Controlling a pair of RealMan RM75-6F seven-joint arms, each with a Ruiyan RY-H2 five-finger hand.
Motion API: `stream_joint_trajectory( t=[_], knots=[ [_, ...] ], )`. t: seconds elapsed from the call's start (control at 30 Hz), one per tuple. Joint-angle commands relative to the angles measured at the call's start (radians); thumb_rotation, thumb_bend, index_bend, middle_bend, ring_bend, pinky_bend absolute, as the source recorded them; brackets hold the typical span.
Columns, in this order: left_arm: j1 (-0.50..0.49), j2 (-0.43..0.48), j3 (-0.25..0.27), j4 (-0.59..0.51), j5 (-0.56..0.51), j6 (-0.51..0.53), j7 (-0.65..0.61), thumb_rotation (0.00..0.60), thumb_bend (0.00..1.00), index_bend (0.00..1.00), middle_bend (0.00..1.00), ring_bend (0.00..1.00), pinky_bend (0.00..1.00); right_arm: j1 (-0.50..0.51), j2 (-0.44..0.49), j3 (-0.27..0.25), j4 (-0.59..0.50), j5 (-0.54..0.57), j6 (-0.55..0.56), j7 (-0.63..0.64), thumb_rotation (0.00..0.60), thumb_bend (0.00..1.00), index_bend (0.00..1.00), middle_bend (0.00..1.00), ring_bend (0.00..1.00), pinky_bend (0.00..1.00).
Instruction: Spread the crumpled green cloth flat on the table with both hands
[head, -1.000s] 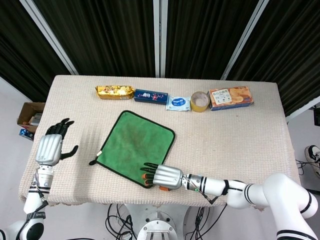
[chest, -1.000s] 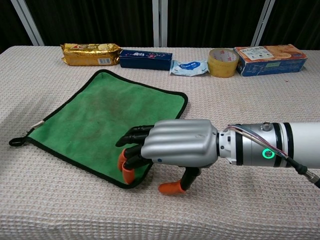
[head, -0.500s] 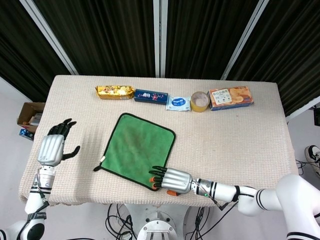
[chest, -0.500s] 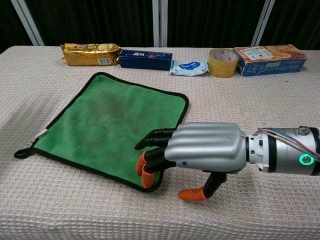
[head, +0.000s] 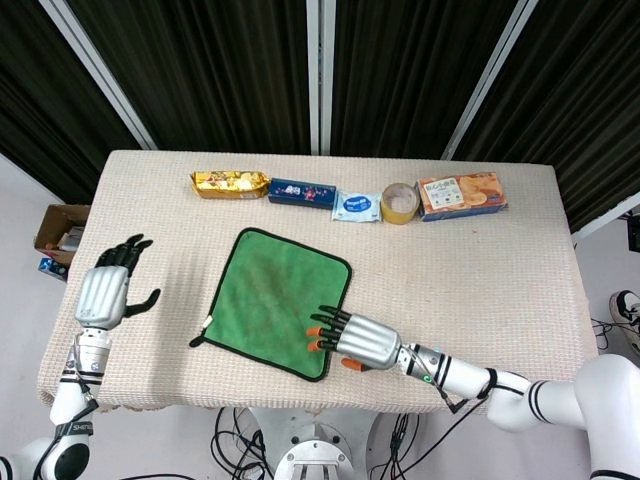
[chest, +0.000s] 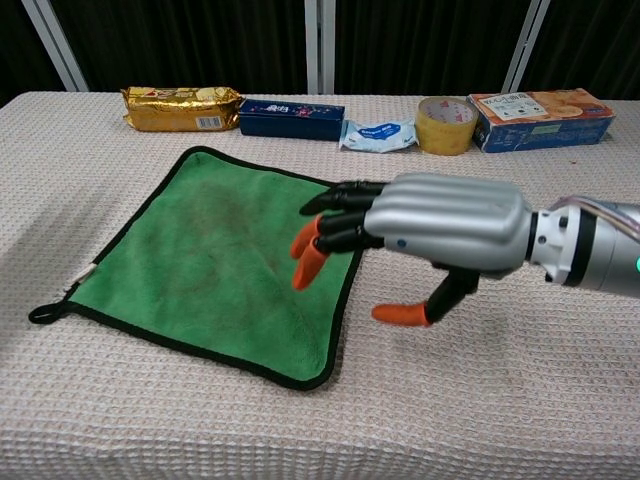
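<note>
**On the table's near half: green cloth flat, my right hand lifted off it**

In the middle of the table (head: 520, 300), toward my side, the green cloth (head: 275, 300) lies spread as a tilted square, black-edged, with a small loop (chest: 40, 314) sticking out at its left corner. My right hand (head: 362, 342) hangs over the cloth's right edge, fingers (chest: 330, 225) spread and pointing left across the green, thumb out over bare table, holding nothing. In the chest view it looks raised clear of the fabric.

Along the far edge stand a gold packet (head: 230, 183), a blue box (head: 301, 192), a white tissue pack (head: 356, 206), a tape roll (head: 398, 203) and a biscuit box (head: 461, 194), all well apart from the cloth.

My left hand (head: 103, 293) is up near the left table edge, fingers apart, empty.

A second ago my right hand was pressing the near corner; since then that corner has been drawn toward me and to the right, and the hand has risen and moved further from me along the right edge.

Open table lies right of the cloth and between it and my left hand.
</note>
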Motion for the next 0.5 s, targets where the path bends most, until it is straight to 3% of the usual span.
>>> stream_joint_trajectory(
  t=[0.03,0.2,0.5],
  knots=[
    [0.002,0.000,-0.001,-0.001,0.002,0.003,-0.005,0.600,0.25,0.17,0.09,0.14,0.18,-0.012,0.019,0.056,0.076,0.068,-0.016,-0.020,0.600,0.30,0.26,0.16,0.00,0.00],
    [0.005,-0.001,0.000,0.001,0.002,0.004,-0.013,0.600,0.25,0.17,0.09,0.14,0.18,0.019,-0.026,0.101,0.254,0.113,-0.091,-0.027,0.600,0.30,0.30,0.16,0.00,0.00],
    [0.015,0.008,-0.003,0.000,-0.016,-0.003,-0.044,0.600,0.25,0.17,0.09,0.14,0.18,0.061,-0.194,0.095,0.549,0.082,-0.124,0.032,0.600,0.22,0.34,0.17,0.00,0.00]
  ],
)
